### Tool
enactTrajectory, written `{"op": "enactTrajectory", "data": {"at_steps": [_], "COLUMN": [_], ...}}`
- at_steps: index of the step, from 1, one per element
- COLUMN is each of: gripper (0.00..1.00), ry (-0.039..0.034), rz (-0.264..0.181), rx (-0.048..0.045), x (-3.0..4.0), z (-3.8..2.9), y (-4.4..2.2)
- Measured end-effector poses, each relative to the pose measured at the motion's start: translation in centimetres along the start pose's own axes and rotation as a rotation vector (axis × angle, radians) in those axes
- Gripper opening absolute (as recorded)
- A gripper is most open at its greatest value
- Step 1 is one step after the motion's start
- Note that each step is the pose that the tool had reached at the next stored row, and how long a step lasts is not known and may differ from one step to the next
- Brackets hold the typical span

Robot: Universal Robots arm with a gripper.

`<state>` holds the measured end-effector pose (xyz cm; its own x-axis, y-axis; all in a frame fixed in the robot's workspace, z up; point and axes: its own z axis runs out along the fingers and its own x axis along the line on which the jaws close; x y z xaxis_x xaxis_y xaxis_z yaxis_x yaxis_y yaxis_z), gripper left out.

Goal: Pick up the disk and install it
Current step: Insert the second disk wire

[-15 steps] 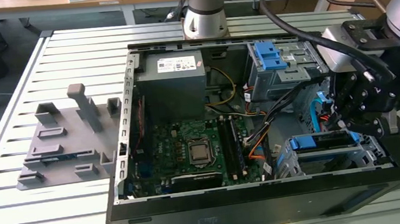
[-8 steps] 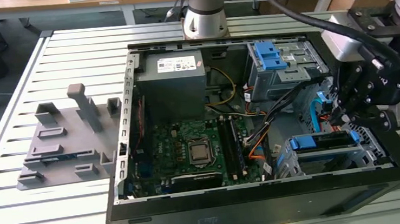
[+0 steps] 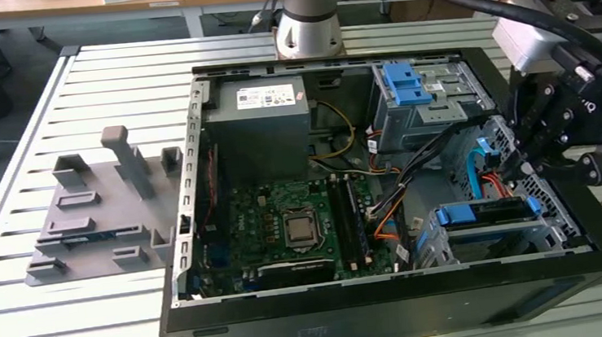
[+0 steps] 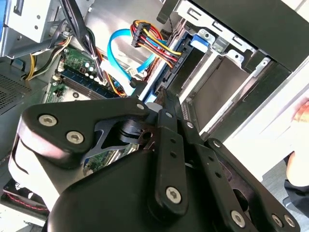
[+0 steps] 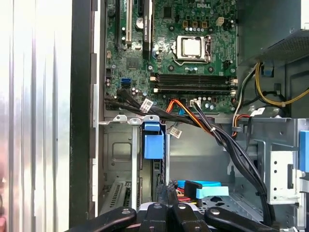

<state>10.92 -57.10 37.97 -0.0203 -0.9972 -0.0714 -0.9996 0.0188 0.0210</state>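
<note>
The open computer case (image 3: 192, 227) lies on its side on the slatted bench (image 3: 97, 333). Inside it sit the green motherboard (image 3: 283, 219), the grey power-supply box (image 3: 257, 111) at the far end, and a metal cage with a blue latch (image 3: 403, 86) next to that. In the near corner on the exterior view's right is the drive bay (image 3: 563, 223), and the disk (image 3: 487, 212) sits seated in it, its blue frame showing along the top edge. The gripper (image 3: 519, 167) hangs just above the bay, beside the blue data cable (image 3: 484, 173) and the bundle of coloured power wires (image 4: 152, 41); its fingers are closed. In the first wrist view the disk's blue tab (image 5: 153, 142) stands upright between the bay's metal walls. A grey plastic fixture (image 3: 103, 214) rests on the bench outside the case.
</note>
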Motion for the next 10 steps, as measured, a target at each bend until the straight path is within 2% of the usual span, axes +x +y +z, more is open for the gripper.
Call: {"op": "enactTrajectory", "data": {"at_steps": [6,10], "gripper": [0.11,0.11], "ry": [-0.0002,0.0001], "rz": [0.0,-0.008], "rx": [-0.0001,-0.0006], "x": [-0.04,-0.34], "z": [0.0,0.02], "y": [0.39,0.52]}}
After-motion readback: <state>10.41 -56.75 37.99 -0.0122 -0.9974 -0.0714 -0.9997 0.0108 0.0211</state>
